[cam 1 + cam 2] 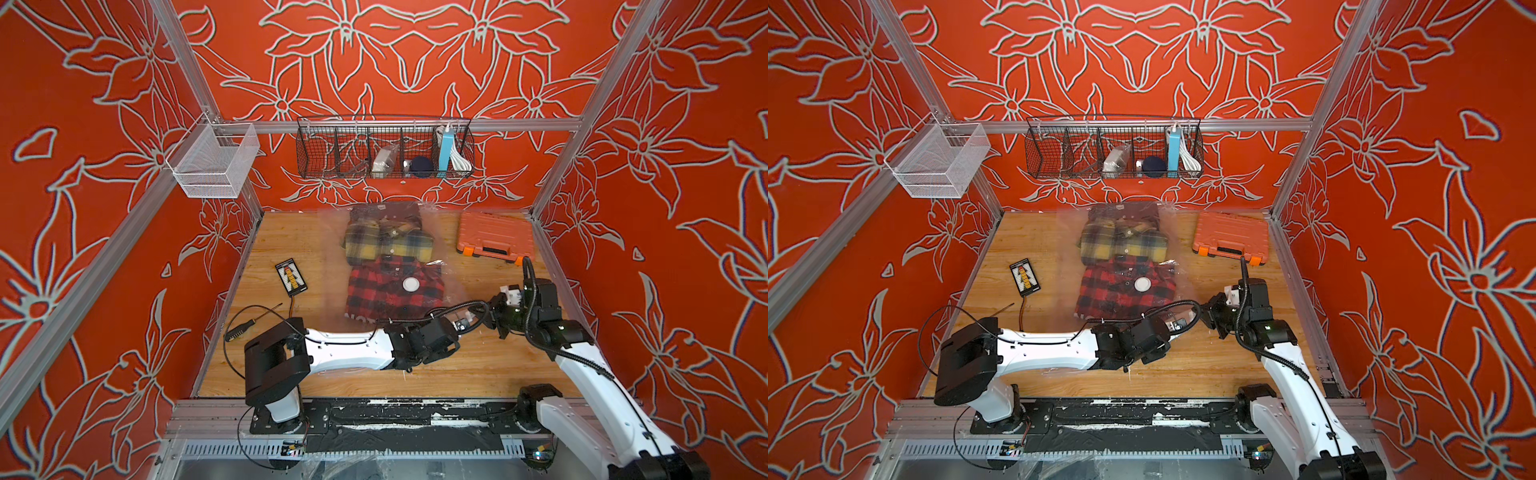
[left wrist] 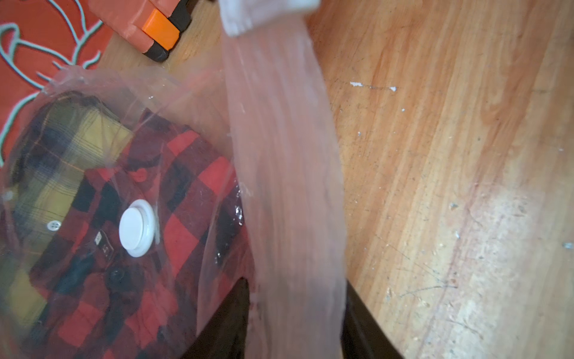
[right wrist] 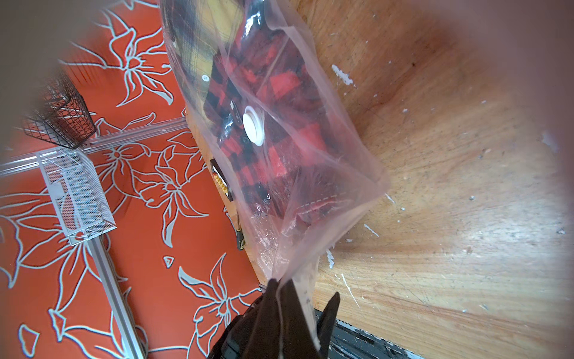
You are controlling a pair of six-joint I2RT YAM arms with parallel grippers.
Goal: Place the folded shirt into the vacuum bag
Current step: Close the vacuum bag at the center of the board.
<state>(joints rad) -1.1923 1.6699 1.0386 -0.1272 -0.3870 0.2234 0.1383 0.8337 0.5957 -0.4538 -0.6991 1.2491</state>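
Right gripper (image 3: 282,289): shut, with a gathered edge of the vacuum bag (image 3: 351,174) pinched between its fingers
Left gripper (image 2: 296,289): jaws seen partly apart, with a band of plastic (image 2: 281,149) from the bag running between them; whether the film is actually pinched cannot be told
Band of plastic: stretched from one gripper to the other at the bag's near right corner, lifted off the wooden table (image 1: 498,374)
Folded shirt: the red-and-black checked shirt (image 1: 386,299) is seen lying inside the bag, under the white valve (image 1: 411,284)
Step in hand: judged late; the shirt is in, and the edge by the bag's mouth is being handled by both grippers
Next move: a firm hold by the left gripper is called for before anything is let go, since thin film is likely to slip
Vacuum bag, contents: the checked shirt nearest the robot, a yellow plaid shirt (image 1: 386,243) touching it behind, and what appears to be a dark garment (image 1: 382,212) at the far end
Black wire basket (image 1: 316,162): hung on the rear wall and divided; a white item (image 1: 382,160), a dark blue round item (image 1: 420,166), a light blue box (image 1: 445,149) and a white cable (image 1: 459,160) are held in its right-hand compartments
White mesh basket (image 1: 216,166): nothing made out inside
Orange case (image 1: 494,237): closed, set near the bag's far right corner
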